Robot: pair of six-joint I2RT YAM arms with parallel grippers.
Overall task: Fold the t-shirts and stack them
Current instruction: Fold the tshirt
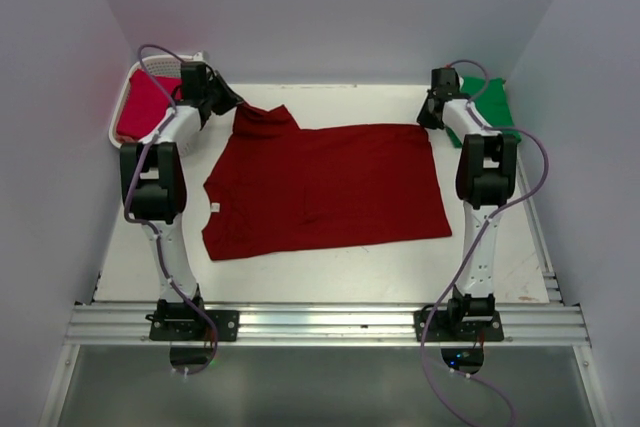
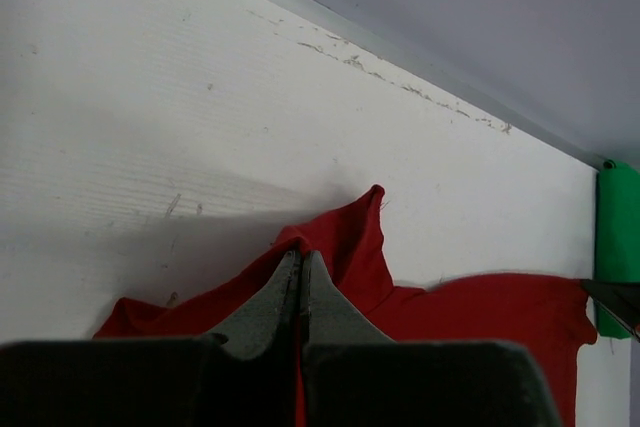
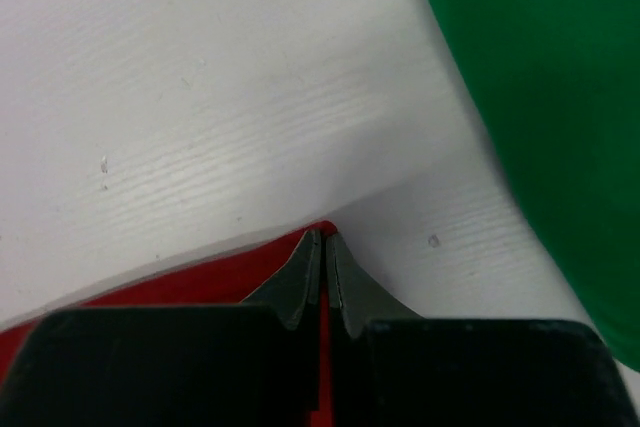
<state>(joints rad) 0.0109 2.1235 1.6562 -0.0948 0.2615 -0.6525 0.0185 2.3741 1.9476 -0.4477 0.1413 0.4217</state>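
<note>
maroon tee [image 1: 330, 182] flat on table [image 1: 300, 267], just right of basket [image 1: 122, 119], reaching toward green tee [image 1: 490, 102] at table side farthest from basket. Long axis runs straight away from basket: collar and sleeve end nearest basket, hem end farthest. Grip: left gripper [image 2: 300, 259] clamped on bunched sleeve at basket-side far corner; right gripper [image 3: 322, 239] clamped on far hem corner, opposite end from basket. Cloth light, limp, zero stiffness; likely sags between pinches. Best hold: corners, both ends lifted together. crimson tee [image 1: 145, 107] inside basket.
</note>
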